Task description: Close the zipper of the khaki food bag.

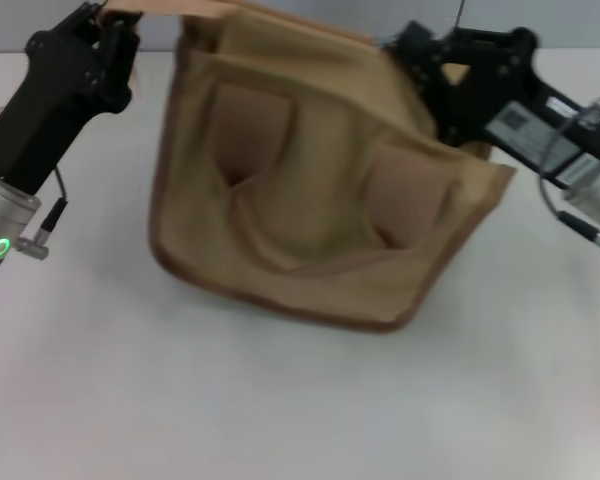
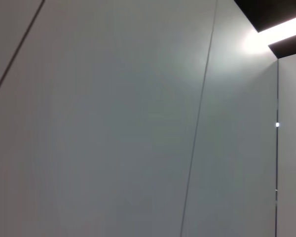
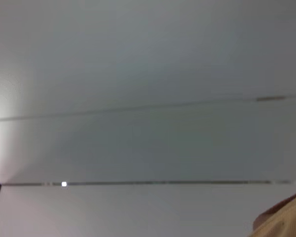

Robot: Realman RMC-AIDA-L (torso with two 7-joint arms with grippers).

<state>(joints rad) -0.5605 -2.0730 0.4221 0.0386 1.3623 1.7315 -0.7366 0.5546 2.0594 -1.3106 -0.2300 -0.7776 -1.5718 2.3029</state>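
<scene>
Head view: khaki food bag (image 1: 320, 190) near the far edge of the white counter (image 1: 280, 400), tipped so a broad side panel with its carry handle faces the camera, brown trim along the lower edge. Left gripper (image 1: 108, 40) at the bag's far-left upper corner, where a tan strap (image 1: 170, 8) runs toward it; apparently clamped on that strap, though the fingers themselves are too hidden to call apart or together. Right gripper (image 1: 450, 75) pressed against the bag's upper right corner, fingers closed on the canvas. Zipper and pull tab nowhere visible; top panel turned away. Nothing visible inside the bag, mouth hidden.

Left wrist view: only pale wall panels and a bright ceiling strip, no bag, no fingers.

Right wrist view: same kind of wall and ceiling, with just a sliver of khaki canvas (image 3: 283, 219) at one corner.

Progress, as a judgement: no sign of the track being closed, and no way to confirm it; looks like repositioning of the bag, with the actual pull along the zipper left to do.
</scene>
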